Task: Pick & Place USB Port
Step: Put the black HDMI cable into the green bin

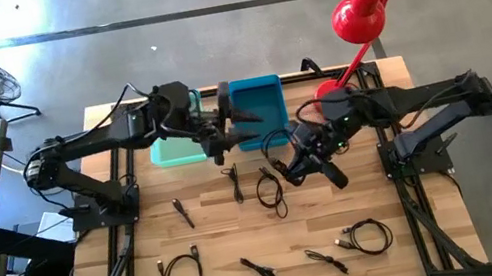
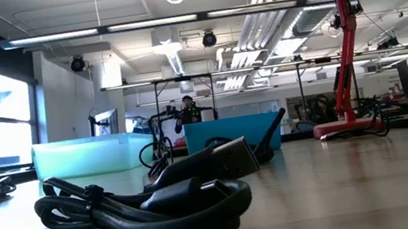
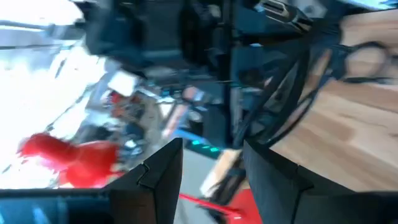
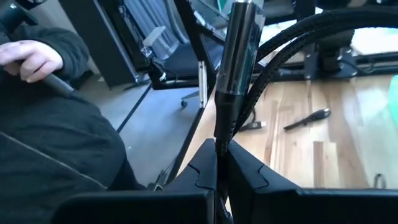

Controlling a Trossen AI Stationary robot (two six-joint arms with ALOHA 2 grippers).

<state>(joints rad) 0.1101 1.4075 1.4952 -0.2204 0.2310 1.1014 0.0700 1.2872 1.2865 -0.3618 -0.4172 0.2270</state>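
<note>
My right gripper is above the table's middle, just on the near side of the blue bin, shut on a black USB cable. In the right wrist view the cable's plug sticks out past the fingertips and the cord curves away beside it. My left gripper is open at the blue bin's left wall, touching nothing; its two dark fingers stand apart in the left wrist view. A light teal bin sits left of the blue one. My right gripper pinches the black cable between its two fingers just behind the plug. The plug points straight out beyond the fingertips, along the fingers. The rest of the cord loops out past the fingertips; whether that loop rests on the table, I cannot tell.
Several more black cables lie on the near half of the table, one close to the low camera. A red desk lamp stands at the far right. A person's hand and dark sleeve show beyond the table.
</note>
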